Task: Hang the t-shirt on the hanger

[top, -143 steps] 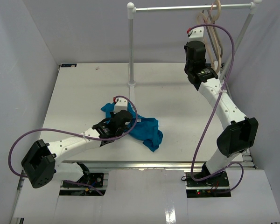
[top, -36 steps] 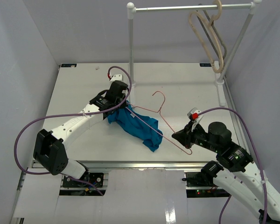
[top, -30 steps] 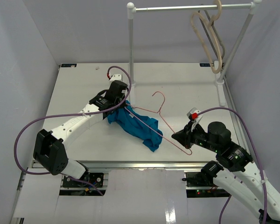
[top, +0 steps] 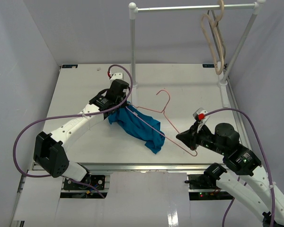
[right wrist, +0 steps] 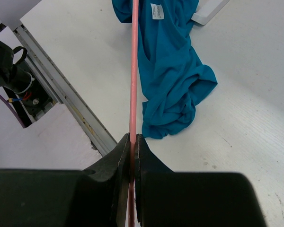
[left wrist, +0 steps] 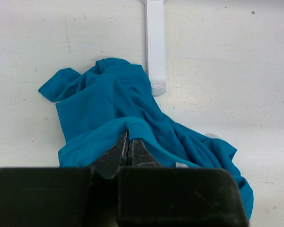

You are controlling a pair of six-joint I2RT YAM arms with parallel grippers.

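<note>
Right gripper (right wrist: pixel 131 142) clamps the hanger (right wrist: pixel 133 71); left gripper (left wrist: pixel 129 142) pinches the t-shirt (left wrist: pixel 109 104) mid-table. You've yet to thread it.

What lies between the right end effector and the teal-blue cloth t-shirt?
Only the thin pink clothes hanger: its bar, clamped in the right end effector, runs over bare white table to the teal-blue cloth t-shirt. The right wrist view shows it.

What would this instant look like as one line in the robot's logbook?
left gripper: pinching t-shirt | right gripper: clamped on hanger | t-shirt: crumpled on table | hanger: bar crosses shirt
</note>
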